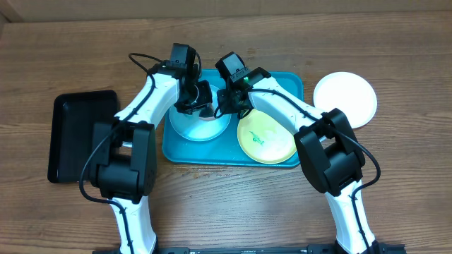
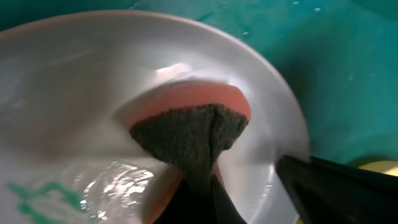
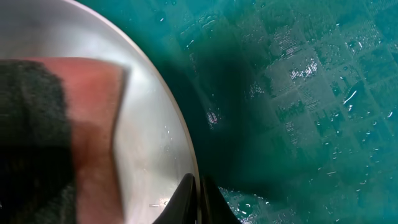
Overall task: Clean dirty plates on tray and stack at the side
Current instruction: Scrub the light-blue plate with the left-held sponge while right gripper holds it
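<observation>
The pale blue plate point(image 1: 192, 125) lies in the left half of the turquoise tray point(image 1: 289, 81). My left gripper point(image 1: 201, 99) is shut on a pink sponge with a dark green scouring face point(image 2: 189, 134) and presses it onto this plate point(image 2: 74, 81). A teal design point(image 2: 37, 193) shows beside the sponge. My right gripper point(image 1: 227, 104) is shut on the plate's rim point(image 3: 180, 143), one finger on each side point(image 3: 199, 199). The yellow-green plate point(image 1: 268, 141), with a green design, lies in the tray's right half. The white plate point(image 1: 345, 99) lies on the table, right of the tray.
A black rectangular tray point(image 1: 81, 134) sits on the wooden table left of the turquoise tray. The tray floor point(image 3: 298, 112) is wet. Both arms cross over the middle of the tray, close together.
</observation>
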### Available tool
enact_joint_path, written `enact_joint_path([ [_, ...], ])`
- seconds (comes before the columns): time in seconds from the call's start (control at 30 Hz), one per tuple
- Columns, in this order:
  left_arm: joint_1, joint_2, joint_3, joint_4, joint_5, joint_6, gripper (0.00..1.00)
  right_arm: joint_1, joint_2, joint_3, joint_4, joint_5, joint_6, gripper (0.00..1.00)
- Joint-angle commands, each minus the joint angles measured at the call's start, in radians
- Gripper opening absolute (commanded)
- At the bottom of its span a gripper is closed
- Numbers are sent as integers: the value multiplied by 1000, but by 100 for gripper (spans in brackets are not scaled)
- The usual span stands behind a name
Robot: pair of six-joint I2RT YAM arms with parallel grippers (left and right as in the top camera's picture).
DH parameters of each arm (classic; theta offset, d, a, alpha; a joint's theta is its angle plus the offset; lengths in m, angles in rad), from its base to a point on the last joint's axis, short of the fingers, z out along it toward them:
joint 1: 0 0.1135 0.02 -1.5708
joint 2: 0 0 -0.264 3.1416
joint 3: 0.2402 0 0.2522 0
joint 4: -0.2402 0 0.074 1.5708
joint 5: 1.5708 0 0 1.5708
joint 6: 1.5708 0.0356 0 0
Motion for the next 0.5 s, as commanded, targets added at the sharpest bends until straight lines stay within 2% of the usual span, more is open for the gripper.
enact_joint_path([
  [0.0,-6,14,19,4,11,13,4,5,-19,-10,3,27,-8,4],
  [0.2,-3,14,6,-77,-286,13,4,5,-19,-10,-5,27,-8,4],
  [0.37,1,14,6,-160,-536,102,4,5,-19,-10,-5,27,-8,4],
  [0.47,1,14,9,-182,-662,103,4,5,-19,-10,-8,27,-8,4],
])
